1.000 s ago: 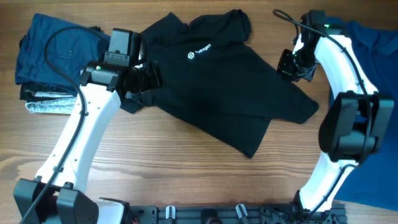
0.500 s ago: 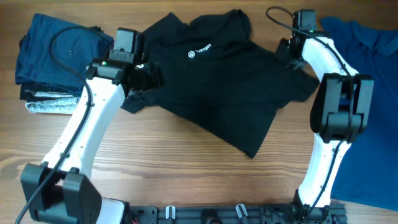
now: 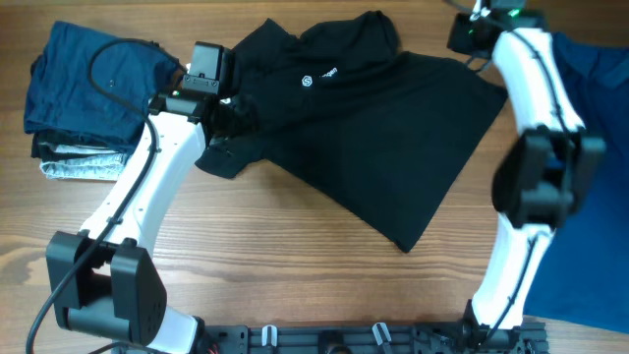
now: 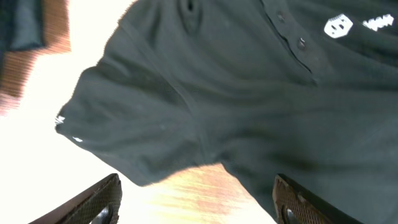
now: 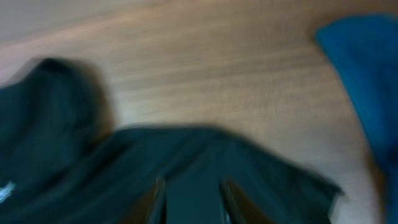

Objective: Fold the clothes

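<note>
Now black shirt (image 3: 393,138) spread wider, right hand (image 3: 463,37) retreated.

We find only one print: a small white logo (image 3: 307,81) with a short white word (image 3: 329,72) beside it, on the chest of the shirt (image 3: 393,128), near the far edge of the desk (image 3: 295,256). The letters are too small to read.

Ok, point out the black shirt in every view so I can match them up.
Overhead: black shirt spread across the upper middle of the picture.
Left wrist: fills most of the frame.
Right wrist: blurred, lower left.
Shared landmark: white logo on the chest in overhead, top right in left wrist; not clear in right wrist.
</note>
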`<state>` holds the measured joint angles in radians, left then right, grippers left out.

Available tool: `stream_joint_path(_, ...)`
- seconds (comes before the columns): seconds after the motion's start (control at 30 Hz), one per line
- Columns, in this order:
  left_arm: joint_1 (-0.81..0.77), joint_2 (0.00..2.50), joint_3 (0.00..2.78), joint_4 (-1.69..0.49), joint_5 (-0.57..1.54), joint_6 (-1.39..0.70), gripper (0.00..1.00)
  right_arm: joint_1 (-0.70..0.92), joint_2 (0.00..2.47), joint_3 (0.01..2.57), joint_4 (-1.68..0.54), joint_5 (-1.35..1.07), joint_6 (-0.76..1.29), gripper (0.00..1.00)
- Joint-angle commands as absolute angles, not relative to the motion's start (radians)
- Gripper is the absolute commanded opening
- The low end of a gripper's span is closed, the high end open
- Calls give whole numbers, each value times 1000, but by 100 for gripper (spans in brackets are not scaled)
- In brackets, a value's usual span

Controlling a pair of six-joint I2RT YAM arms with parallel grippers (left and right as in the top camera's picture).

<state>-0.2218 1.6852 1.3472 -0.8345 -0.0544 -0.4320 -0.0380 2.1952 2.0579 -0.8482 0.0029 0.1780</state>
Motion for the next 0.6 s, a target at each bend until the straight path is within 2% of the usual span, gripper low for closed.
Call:
stream_joint_path(0.0,-208,1691,1343,-828,-170,-434,70,-35,1956,2108,-1136,-228,252,16)
stream_joint_path(0.07,-188,1691,1343,-813,-170,-435,67,-20,1920,2107,-1400,-259,263,4)
stream_joint_path(0.13,-167,1698,1343,-791,-169,-435,67,16,1924,2047,-1556,-256,262,4)
stream_joint_path(0.17,-158,1709,1343,-780,-167,-435,67,47,1924,1974,-1557,-256,263,4)
stream_joint_path(0.27,-152,1753,1343,-772,-154,-435,69,142,1924,1732,-1457,-257,310,4)
stream_joint_path(0.4,-152,1827,1343,-750,-130,-435,71,234,1924,1393,-1195,-273,431,4)
stream_joint_path(0.5,-153,1850,1343,-731,-109,-434,71,277,1924,1205,-1004,-388,419,4)
stream_joint_path(0.57,-153,1862,1343,-713,-109,-434,61,303,1924,1096,-896,-392,457,4)
